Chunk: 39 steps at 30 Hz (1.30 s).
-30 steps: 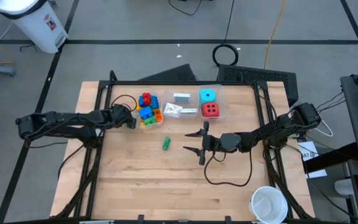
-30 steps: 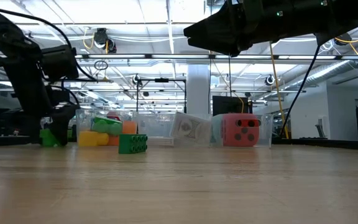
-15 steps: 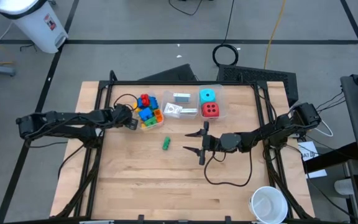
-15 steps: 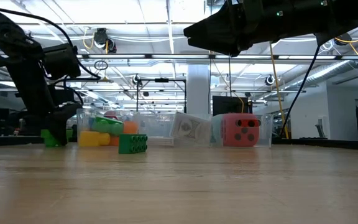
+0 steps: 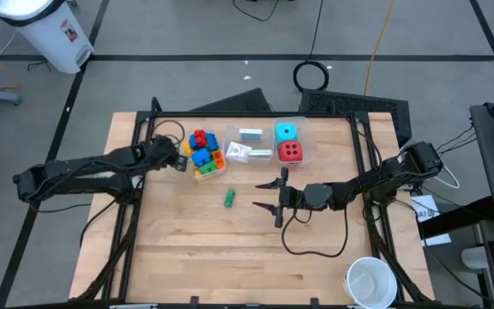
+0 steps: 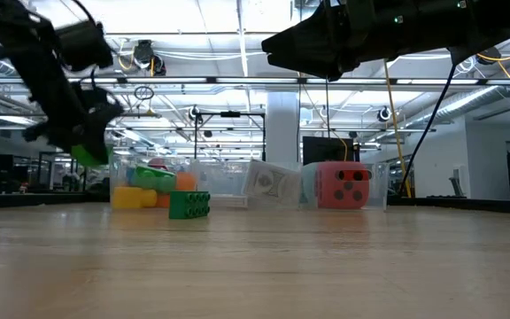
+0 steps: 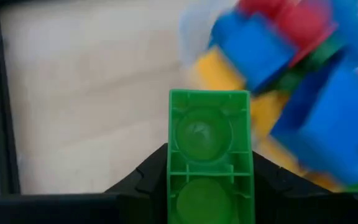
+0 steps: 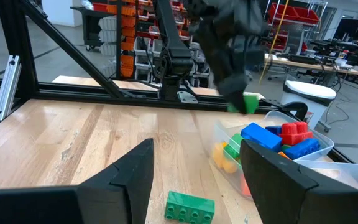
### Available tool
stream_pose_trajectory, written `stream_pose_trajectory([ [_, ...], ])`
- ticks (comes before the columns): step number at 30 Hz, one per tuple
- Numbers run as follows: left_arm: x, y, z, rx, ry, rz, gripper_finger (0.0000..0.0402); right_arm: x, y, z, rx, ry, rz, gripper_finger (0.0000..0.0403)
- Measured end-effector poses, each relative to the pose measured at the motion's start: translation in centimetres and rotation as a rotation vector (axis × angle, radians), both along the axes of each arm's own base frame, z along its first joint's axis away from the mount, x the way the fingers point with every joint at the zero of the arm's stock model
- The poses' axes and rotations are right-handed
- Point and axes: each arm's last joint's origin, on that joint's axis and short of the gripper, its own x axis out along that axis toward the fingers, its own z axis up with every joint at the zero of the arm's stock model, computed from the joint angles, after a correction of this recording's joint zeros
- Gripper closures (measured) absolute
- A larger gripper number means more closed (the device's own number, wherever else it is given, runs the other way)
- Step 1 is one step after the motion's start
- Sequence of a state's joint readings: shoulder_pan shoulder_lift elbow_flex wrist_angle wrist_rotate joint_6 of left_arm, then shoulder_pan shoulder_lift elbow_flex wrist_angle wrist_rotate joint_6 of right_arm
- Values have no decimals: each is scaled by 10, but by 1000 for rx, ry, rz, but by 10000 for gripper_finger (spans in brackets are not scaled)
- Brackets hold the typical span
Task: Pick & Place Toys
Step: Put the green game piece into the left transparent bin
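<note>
1. Left gripper (image 7: 209, 186) pinched a green brick (image 7: 209, 149), raised off the table (image 5: 187, 249) just beside the brick bin (image 5: 213, 172), on the side away from the dice.
2. Bin held blue, red, yellow and orange bricks (image 5: 202, 152).
3. Loose green brick (image 5: 229, 198) lay on the table near that bin.
4. Right gripper (image 5: 269, 195) hovered spread wide, beyond the loose brick from the bin.

Left gripper (image 5: 181, 161) sits beside the brick bin (image 5: 206, 152) at upper centre; right gripper (image 5: 270, 195) gapes mid-frame near a green brick (image 5: 229, 198).
</note>
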State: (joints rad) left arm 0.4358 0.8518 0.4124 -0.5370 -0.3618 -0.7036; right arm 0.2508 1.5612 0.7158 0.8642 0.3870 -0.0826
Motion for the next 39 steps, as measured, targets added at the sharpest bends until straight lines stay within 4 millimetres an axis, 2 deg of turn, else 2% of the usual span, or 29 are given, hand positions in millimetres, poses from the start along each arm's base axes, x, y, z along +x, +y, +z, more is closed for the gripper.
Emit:
stream_pose_trajectory([
  [4,8,0,28,77,-145,-17,263,0,0,0,0,0,0,195],
  [8,27,-3,40,127,-346,-134,263,0,0,0,0,0,0,195],
  [11,44,-5,35,132,-386,-195,263,0,0,0,0,0,0,195],
  [16,65,-6,14,114,-311,-257,263,0,0,0,0,0,0,195],
  [20,74,-5,1,120,-238,-324,263,0,0,0,0,0,0,195],
  [22,75,-5,1,135,-232,-350,237,0,0,0,0,0,0,195],
  [27,74,-5,13,213,-204,-430,93,0,0,0,-8,1,0,195],
  [30,71,-6,26,260,-236,-447,27,0,0,0,-8,2,0,195],
  [33,67,-8,40,268,-295,-450,15,0,0,0,-8,1,0,195],
  [36,66,-18,51,208,-417,-516,39,0,0,0,-8,2,0,195],
  [39,73,-38,58,134,-510,-623,60,0,0,0,-8,2,0,195],
])
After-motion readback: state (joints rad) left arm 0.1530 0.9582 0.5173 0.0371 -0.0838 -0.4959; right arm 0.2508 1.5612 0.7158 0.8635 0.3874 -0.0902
